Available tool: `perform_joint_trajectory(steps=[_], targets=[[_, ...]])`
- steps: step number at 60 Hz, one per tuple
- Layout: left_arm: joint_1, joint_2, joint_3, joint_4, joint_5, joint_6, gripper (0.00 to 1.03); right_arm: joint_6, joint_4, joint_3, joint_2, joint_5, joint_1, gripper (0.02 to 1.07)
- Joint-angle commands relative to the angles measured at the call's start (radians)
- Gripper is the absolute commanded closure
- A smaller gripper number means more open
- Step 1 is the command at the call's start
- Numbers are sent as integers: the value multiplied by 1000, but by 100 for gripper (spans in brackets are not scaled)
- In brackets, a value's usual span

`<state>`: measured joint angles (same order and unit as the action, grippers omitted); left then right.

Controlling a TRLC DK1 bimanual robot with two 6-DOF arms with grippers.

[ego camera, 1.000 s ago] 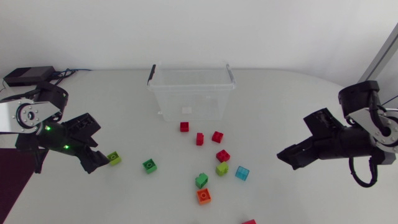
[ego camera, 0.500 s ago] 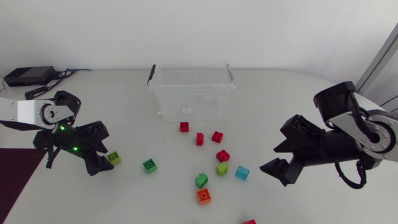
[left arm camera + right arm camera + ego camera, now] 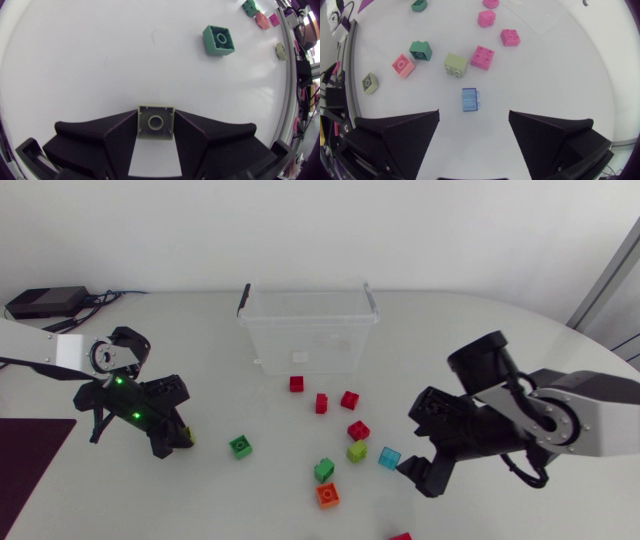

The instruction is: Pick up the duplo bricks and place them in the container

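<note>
The left gripper has its fingers pinching a pale lime-green square duplo brick from both sides, at the left of the white table. A dark green square brick lies just to its right. The right gripper is spread wide, and a translucent light-blue brick lies untouched just ahead of the gap. Beside that one sit a lime brick, a green brick, an orange brick and a red brick. Three more red bricks lie farther off, in front of the clear plastic container.
</note>
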<state>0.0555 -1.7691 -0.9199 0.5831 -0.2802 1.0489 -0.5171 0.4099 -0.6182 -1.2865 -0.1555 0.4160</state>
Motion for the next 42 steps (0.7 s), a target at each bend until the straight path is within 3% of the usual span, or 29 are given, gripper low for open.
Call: perform_joint_trajectory(steps=[1, 13, 26, 42], targets=[[-6, 10, -23, 38, -13, 30, 74, 20, -40, 35, -62, 56, 67, 8], [-37, 149, -42, 84, -42, 7, 74, 34, -106, 12, -181, 89, 110, 19], [-91, 281, -143, 142, -116, -105, 75, 32, -141, -5, -243, 91, 99, 61], [-198, 247, -326, 149, -195, -262, 74, 38, -137, -21, -264, 88, 86, 79]])
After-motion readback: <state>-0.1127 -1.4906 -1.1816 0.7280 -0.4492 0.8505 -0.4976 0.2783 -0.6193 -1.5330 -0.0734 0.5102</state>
